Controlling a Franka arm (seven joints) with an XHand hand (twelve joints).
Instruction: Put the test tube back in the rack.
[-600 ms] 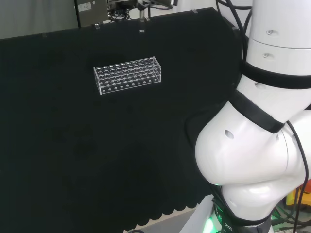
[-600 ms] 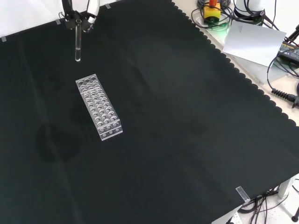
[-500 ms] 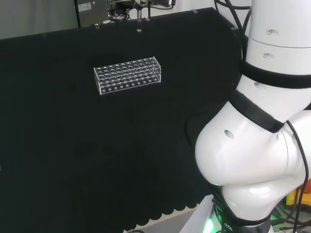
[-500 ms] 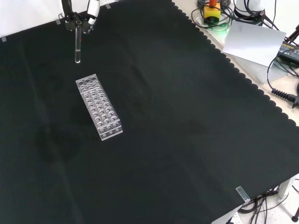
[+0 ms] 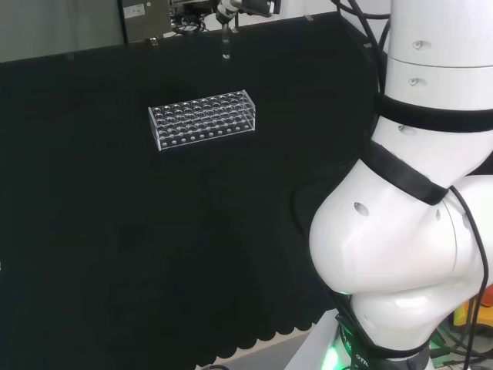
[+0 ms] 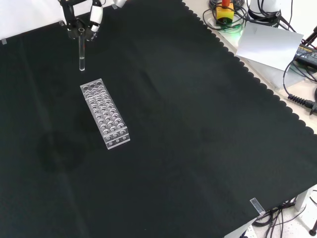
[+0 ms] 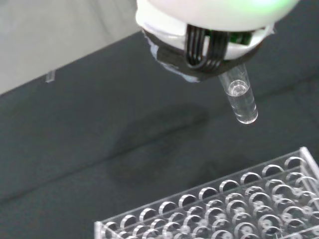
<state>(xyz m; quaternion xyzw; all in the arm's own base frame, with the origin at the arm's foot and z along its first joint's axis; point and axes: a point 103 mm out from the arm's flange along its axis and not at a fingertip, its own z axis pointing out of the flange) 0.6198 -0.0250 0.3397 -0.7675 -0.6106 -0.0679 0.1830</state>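
Note:
A clear test tube (image 6: 81, 53) hangs upright above the black cloth, its top pinched in the fingers of my hand (image 6: 82, 24) at the front view's top left. The clear plastic rack (image 6: 104, 113) with several rows of holes lies just below it in that view, a short gap from the tube's tip. In the head view the tube (image 5: 226, 45) hangs beyond the rack (image 5: 202, 119), near its right end. In the wrist view the tube (image 7: 240, 96) juts from under the hand (image 7: 209, 40), over the cloth beside the rack (image 7: 219, 209).
The arm's white links (image 5: 400, 231) take up the head view's right side. Off the cloth's scalloped edge at the front view's top right lie a white sheet (image 6: 268, 43), a yellow and red device (image 6: 225, 11) and cables (image 6: 299, 99).
The hand and tube have shifted slightly, with the tube's tip now a little closer to the rack's end in the front view. The rack has not moved.

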